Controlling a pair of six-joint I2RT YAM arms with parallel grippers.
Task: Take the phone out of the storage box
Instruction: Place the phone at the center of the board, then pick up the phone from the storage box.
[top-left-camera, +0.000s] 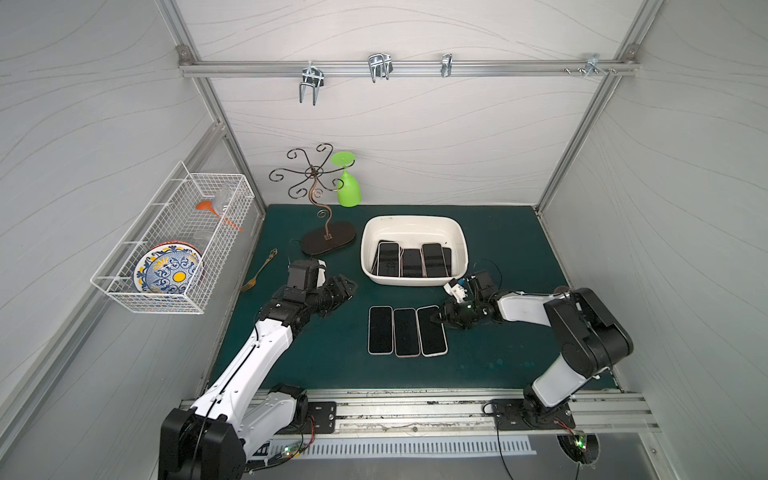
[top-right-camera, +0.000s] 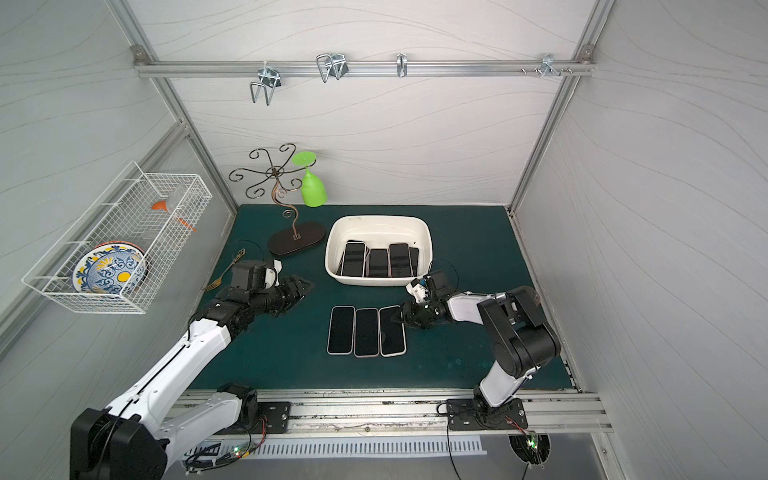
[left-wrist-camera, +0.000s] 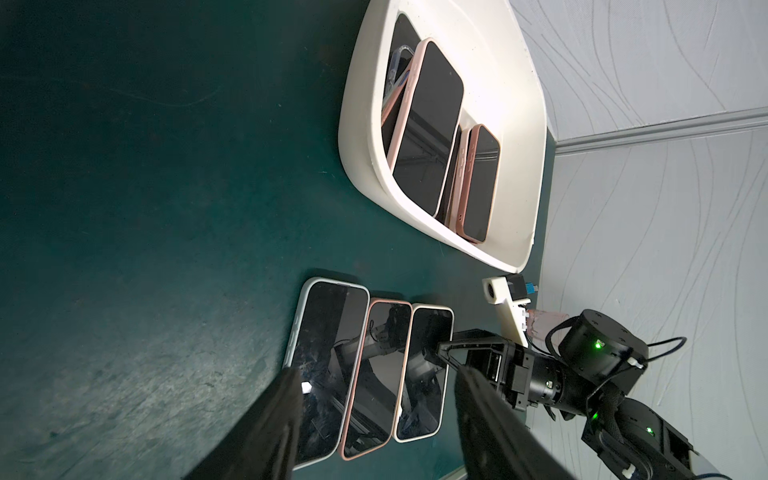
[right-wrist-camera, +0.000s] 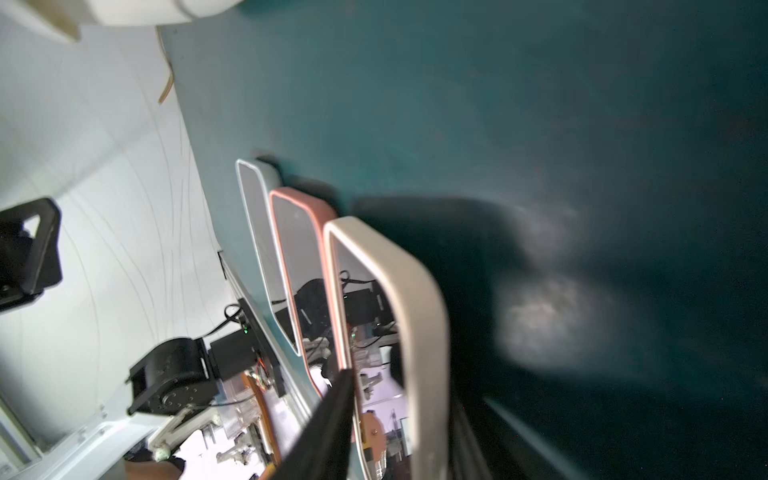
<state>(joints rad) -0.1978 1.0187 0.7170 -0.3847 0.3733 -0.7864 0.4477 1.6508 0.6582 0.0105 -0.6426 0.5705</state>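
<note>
The cream-white storage box (top-left-camera: 415, 221) stands on the green mat behind centre, with several dark-screened phones (top-left-camera: 411, 262) lying in it, partly overlapping. Three phones lie flat side by side on the mat in front of it; the rightmost has a cream case (top-left-camera: 432, 332). My right gripper (top-left-camera: 437, 318) is low at that phone's far right corner. In the right wrist view its jaws (right-wrist-camera: 399, 424) stand parted, one above the screen and one past the cream edge. My left gripper (top-left-camera: 348, 289) hovers open to the left of the row (left-wrist-camera: 378, 374), with nothing between its fingers.
A metal glass stand (top-left-camera: 328, 241) with a green glass (top-left-camera: 348, 189) hanging from it stands at the back left. A fork (top-left-camera: 259, 272) lies on the mat by the left arm. A white wire basket (top-left-camera: 174, 245) holding a patterned plate hangs on the left wall.
</note>
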